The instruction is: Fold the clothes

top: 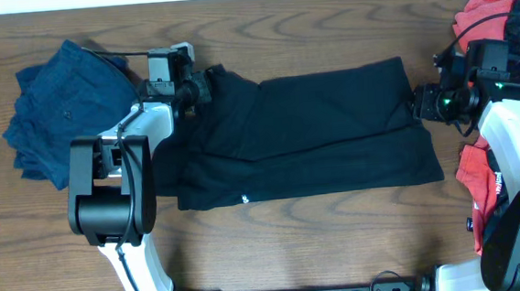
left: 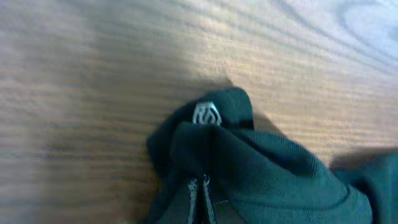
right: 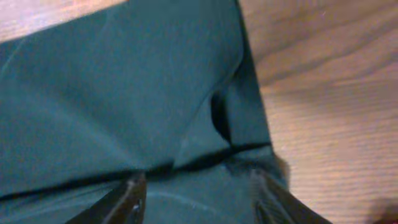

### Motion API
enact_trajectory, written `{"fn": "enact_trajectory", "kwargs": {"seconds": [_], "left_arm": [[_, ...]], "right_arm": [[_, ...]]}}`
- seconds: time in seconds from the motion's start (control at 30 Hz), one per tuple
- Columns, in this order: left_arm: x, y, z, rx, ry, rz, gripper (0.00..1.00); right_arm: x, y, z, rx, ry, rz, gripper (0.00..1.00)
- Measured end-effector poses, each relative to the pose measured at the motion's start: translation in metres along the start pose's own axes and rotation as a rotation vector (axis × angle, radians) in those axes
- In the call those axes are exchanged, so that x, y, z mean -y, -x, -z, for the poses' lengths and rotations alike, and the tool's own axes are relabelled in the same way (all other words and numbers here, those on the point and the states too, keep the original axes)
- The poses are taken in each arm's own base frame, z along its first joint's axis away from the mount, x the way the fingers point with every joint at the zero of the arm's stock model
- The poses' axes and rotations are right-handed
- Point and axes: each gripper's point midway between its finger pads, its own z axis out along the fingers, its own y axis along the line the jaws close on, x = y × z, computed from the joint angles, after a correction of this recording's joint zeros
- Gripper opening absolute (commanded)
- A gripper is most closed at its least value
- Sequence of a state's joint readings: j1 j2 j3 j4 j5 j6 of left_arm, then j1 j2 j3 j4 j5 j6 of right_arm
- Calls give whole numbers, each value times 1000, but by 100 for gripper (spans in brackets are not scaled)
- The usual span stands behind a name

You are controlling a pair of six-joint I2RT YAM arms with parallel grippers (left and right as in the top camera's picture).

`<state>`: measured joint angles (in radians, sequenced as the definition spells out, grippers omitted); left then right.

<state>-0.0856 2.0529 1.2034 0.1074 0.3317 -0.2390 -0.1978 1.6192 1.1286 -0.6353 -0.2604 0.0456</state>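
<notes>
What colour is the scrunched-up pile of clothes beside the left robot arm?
The pile is dark blue. The overhead view shows it best.

We see a black garment (top: 305, 133) on a brown desk (top: 325, 31) with wavy wood grain; close up, the cloth reads dark green, with a small silver emblem (left: 206, 113) on its bunched corner and a tiny white mark (top: 244, 199) at the near hem. At the far left lies plain blue clothing (top: 64, 104), at the right a red heap (top: 487, 8) mixed with black.
</notes>
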Motion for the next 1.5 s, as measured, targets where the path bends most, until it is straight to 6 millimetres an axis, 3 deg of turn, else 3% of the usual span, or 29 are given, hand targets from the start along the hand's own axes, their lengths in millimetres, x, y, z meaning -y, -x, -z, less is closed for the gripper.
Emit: {"fn": "enact_trajectory", "kwargs": {"seconds": [0.17,0.3,0.4,0.5,0.77,1.0,1.2,1.33,1.43,1.5], "left_arm": [[-1,-14,11,-79,-13,33,6],[1,0,38,-64,-17,48,6],[7,17,62,-26,-22,48,6],[12,23,77,-11,-26,45,6],[10,8,78,-72,-17,66,6],[9,3,78,-91,-11,73,6],[9,0,78,-103,-8,77,6],[8,0,78,-105,-7,77,6],[8,-2,78,-112,-5,80,6],[8,-4,79,-119,-3,82,6]], "right_arm": [[1,27,2,110,-12,57,58],[1,52,2,208,-21,111,59],[5,67,-11,257,-25,132,60],[11,81,-38,297,-28,153,61],[28,94,-108,370,-20,180,64],[20,102,-129,434,9,216,64],[2,93,-146,421,40,247,64],[-5,92,-149,417,47,257,55],[-3,92,-149,420,34,256,38],[-1,93,-149,422,24,258,17]]}}
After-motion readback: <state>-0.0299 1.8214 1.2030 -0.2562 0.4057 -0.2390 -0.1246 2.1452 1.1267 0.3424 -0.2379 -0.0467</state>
